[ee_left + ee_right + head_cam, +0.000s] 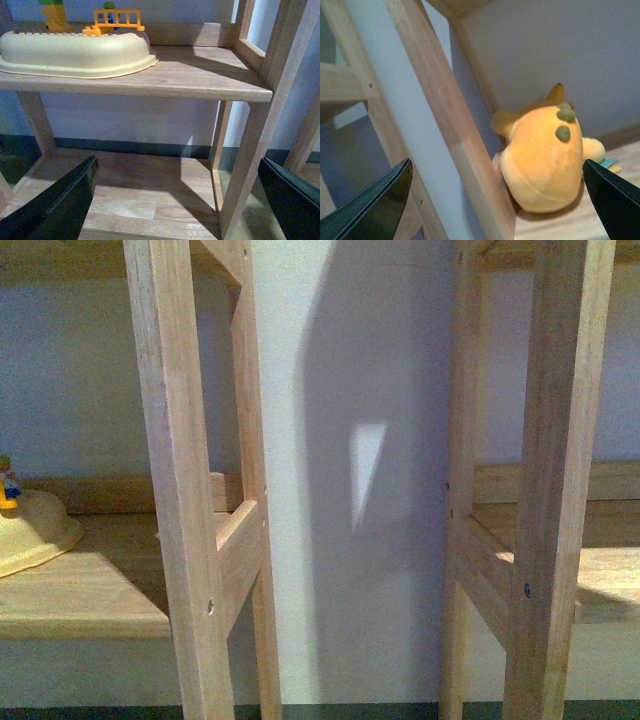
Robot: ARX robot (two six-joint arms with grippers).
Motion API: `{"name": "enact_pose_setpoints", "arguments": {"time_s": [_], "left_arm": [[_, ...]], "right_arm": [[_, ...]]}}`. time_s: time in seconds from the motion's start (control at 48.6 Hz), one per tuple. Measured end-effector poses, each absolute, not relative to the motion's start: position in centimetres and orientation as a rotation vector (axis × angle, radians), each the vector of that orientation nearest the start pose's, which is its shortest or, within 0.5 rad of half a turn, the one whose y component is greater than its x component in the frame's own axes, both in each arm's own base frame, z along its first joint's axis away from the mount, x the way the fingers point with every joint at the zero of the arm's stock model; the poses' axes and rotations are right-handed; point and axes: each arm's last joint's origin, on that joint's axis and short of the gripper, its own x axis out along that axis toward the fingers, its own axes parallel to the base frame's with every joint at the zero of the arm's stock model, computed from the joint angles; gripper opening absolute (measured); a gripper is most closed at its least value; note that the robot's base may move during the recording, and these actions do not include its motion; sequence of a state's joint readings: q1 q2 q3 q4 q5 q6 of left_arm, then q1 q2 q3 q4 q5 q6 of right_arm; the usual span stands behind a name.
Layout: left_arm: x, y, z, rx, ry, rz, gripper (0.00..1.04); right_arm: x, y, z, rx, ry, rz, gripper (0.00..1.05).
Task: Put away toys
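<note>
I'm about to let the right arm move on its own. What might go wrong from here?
1. The plush toy sits on the shelf board right against the wooden post; an open right gripper closing in may strike that post.
2. The toy seems near the board's edge, so a nudge might tip it off.

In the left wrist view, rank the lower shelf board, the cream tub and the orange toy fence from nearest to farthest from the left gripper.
1. Lower shelf board, directly ahead of the open left gripper.
2. Cream tub, on the upper shelf.
3. Orange toy fence, at the tub's far rim.
</note>
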State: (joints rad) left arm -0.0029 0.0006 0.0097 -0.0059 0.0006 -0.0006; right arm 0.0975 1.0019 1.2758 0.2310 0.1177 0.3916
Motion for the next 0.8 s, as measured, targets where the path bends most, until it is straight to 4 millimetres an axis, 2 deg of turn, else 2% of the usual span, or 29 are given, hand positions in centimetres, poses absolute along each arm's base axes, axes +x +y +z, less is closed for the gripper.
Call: {"name": "enact_pose_setpoints", "arguments": {"time_s": [0.226,0.37,0.638,0.802], "left_arm": [[9.7,0.0,16.6,-0.001,-0.003,-0.003,0.99],[9.7,0.0,16.6,-0.001,-0.003,-0.003,0.99],[9.7,0.0,16.6,-0.001,-0.003,-0.003,0.99],[9.7,0.0,16.6,-0.001,-0.003,-0.003,0.99]], "right_arm": [[15.3,1.7,43.2,0.36,-0.434,0.054,1.04],[13.0,1.4,36.8,0.334,-0.38,-0.001,1.04],[10.8,1.3,29.3,0.216,-0.354,-0.099,1.04],[9.8,1.3,23.1,0.047,-0.304,-0.141,1.04]]}}
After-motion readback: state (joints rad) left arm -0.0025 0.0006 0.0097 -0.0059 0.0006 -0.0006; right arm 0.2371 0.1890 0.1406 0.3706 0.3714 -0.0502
